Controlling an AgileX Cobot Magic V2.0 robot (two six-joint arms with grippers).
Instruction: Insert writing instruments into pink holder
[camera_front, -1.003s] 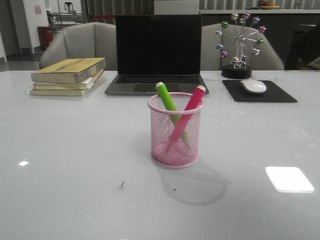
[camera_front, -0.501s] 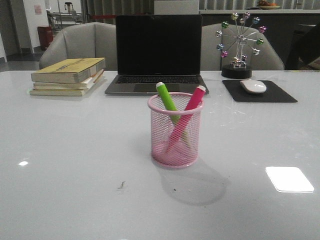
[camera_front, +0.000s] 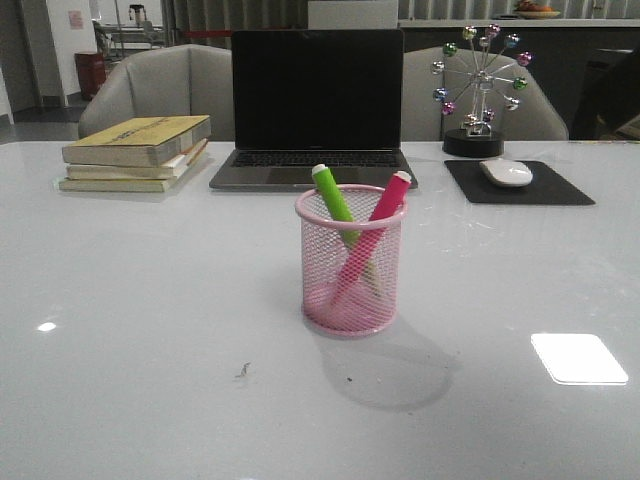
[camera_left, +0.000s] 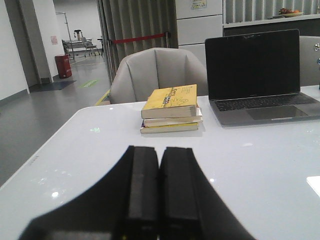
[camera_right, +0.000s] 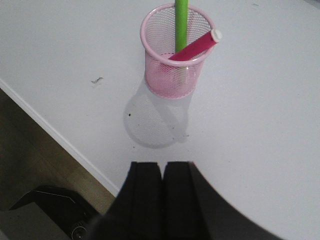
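The pink wire-mesh holder (camera_front: 350, 262) (camera_right: 177, 56) stands upright in the middle of the white table. Inside it the lime green marker (camera_front: 331, 197) (camera_right: 181, 20) and the magenta pink marker (camera_front: 385, 203) (camera_right: 195, 45) lean crossed, whitish ends above the rim. Neither arm shows in the front view. My right gripper (camera_right: 162, 167) is shut and empty, drawn back near the table's front edge, well short of the holder. Over the left part of the table, my left gripper (camera_left: 159, 152) is shut with nothing in it and faces the books.
A stack of books (camera_front: 138, 152) (camera_left: 171, 108) lies at the back left. An open laptop (camera_front: 315, 105) (camera_left: 255, 72) stands behind the holder. A white mouse (camera_front: 506, 172) rests on a black pad (camera_front: 520, 184), with a ferris-wheel ornament (camera_front: 478, 92) behind. The table edge (camera_right: 60, 135) drops to the floor.
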